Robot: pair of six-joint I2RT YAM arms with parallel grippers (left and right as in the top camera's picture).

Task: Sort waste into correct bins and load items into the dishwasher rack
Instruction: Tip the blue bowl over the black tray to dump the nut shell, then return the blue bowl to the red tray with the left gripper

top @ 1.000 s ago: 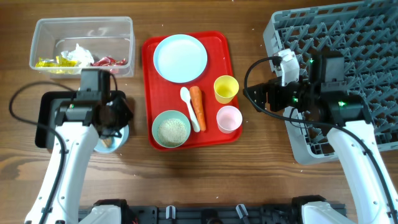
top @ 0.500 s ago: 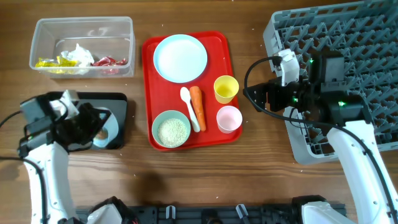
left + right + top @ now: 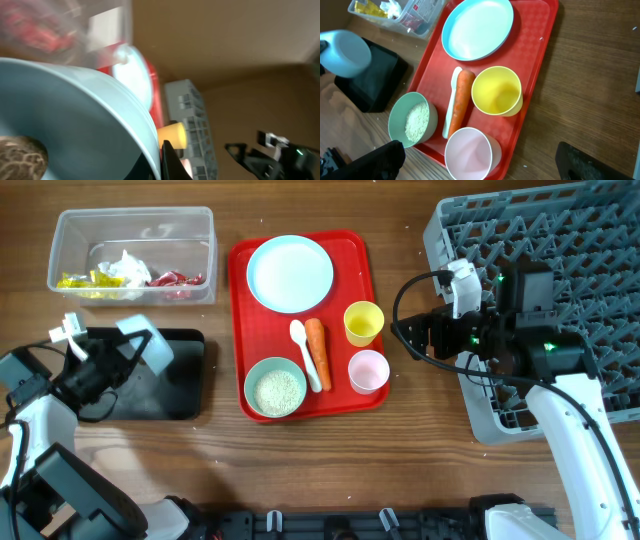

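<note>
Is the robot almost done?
No. Done: yellow and red wrappers and white tissue sit in the clear plastic tub. In hand: the left claw tilts a pale blue bowl with a brown lump above the black tray. Left: orange carrot, rice bowl, blue plate, yellow cup, pink cup, white spoon, all on the red tray.

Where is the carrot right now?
Overhead view: the orange carrot lies on the flat red plastic tray at mid-table, alongside the white spoon on its left, with the round yellow cup and pink cup to its right.
</note>
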